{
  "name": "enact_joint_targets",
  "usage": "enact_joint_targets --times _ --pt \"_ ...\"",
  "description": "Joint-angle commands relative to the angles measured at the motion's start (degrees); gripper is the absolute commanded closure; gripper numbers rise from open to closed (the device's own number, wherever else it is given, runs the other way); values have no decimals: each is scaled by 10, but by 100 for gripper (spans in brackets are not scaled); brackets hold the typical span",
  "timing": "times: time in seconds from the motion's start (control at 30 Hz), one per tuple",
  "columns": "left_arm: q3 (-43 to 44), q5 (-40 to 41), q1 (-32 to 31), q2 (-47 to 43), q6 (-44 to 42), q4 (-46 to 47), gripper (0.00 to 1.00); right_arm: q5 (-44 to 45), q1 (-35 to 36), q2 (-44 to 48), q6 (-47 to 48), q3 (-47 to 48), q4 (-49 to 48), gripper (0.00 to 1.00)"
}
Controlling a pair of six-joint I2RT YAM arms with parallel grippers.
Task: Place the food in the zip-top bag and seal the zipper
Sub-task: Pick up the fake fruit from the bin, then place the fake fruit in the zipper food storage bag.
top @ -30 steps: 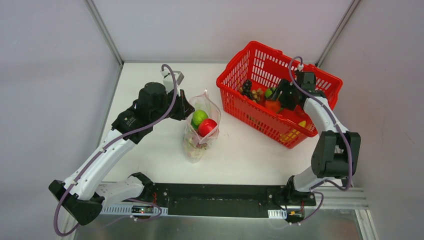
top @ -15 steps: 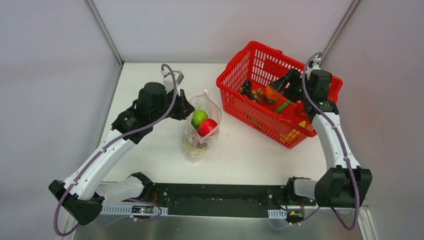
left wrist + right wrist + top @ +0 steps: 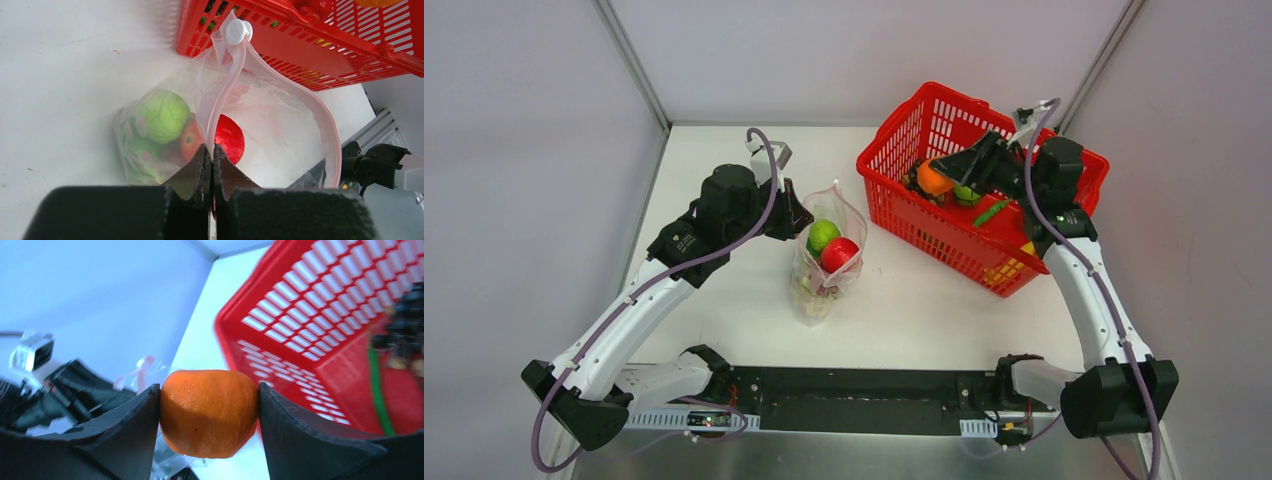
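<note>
Basket (image 3: 939, 125) (red plastic mesh) at rear-right of table; clear crinkly zip-top bag (image 3: 816, 285) mid-table w/ green round fruit (image 3: 823, 235) + red round fruit (image 3: 838, 254) inside. L gripper (image 3: 211, 150) clamped shut on bag's pink zipper strip (image 3: 220, 100). R gripper (image 3: 209, 410) over basket, fingers gripping round orange fruit (image 3: 935, 178).

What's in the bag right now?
A green fruit and a red fruit sit on top in the bag. Pale pieces lie beneath; crinkled plastic and those two fruits hide anything else.
</note>
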State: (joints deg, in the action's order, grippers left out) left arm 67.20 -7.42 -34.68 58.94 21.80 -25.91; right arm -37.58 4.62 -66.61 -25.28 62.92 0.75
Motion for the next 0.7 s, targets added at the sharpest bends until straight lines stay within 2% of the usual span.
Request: enact_joint_targets --times 0.0,0.2,0.4,0.53,0.67 --pt "7 -11 0 3 3 25 100 -65 67 23 5 29 -59 43" --pt "9 -17 0 9 4 24 100 -68 179 13 51 65 -54 43" --pt "7 -16 0 6 4 23 100 -33 281 -6 106 106 -23 43" --pt "8 -14 0 3 3 23 100 21 338 -35 152 136 32 43" --pt "8 -15 0 3 3 23 100 123 399 -75 220 184 103 43"
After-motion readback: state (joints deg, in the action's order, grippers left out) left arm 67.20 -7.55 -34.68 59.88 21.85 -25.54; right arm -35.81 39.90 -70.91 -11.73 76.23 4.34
